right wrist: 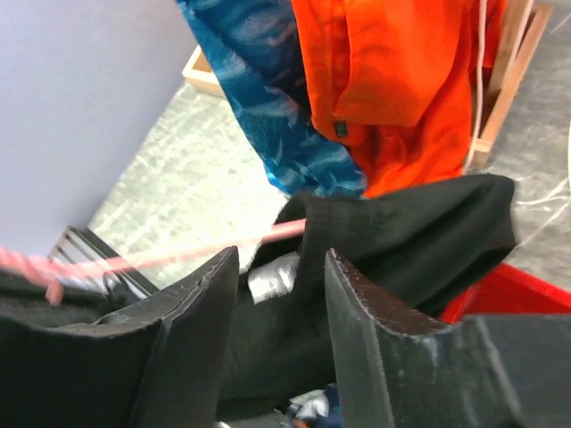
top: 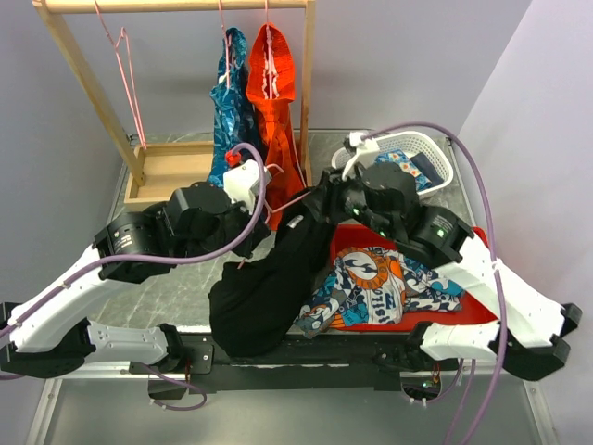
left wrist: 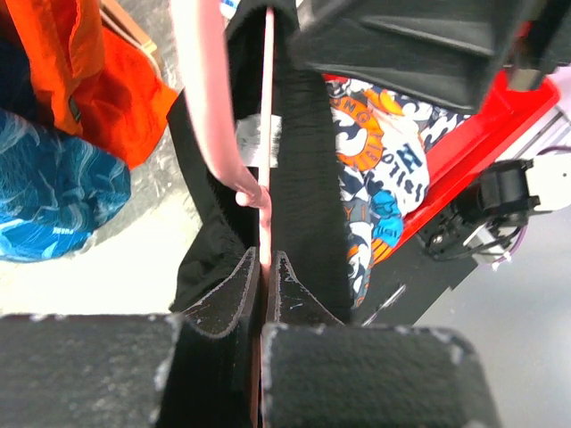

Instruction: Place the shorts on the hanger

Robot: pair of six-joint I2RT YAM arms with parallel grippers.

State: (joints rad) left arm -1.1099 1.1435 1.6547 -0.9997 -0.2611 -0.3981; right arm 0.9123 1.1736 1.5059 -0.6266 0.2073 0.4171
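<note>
The black shorts [top: 264, 283] hang in a long drape over the pink wire hanger [top: 289, 202], above the table's near middle. My left gripper [top: 259, 181] is shut on the hanger wire [left wrist: 267, 134], and black fabric [left wrist: 308, 178] falls on both sides of that wire. My right gripper [top: 326, 197] is at the top of the shorts, with its jaws apart. Between and beyond them lie the waistband [right wrist: 401, 227], a white label [right wrist: 272, 276] and the hanger's bar [right wrist: 178, 254]; the fingers [right wrist: 201, 312] do not pinch the cloth.
A wooden rack [top: 88, 83] at the back carries a blue patterned garment [top: 230, 102], an orange-red garment [top: 273, 83] and a bare pink hanger [top: 125, 65]. A white basket [top: 417, 153] stands back right. A red tray [top: 468, 311] holds a printed garment [top: 371, 278].
</note>
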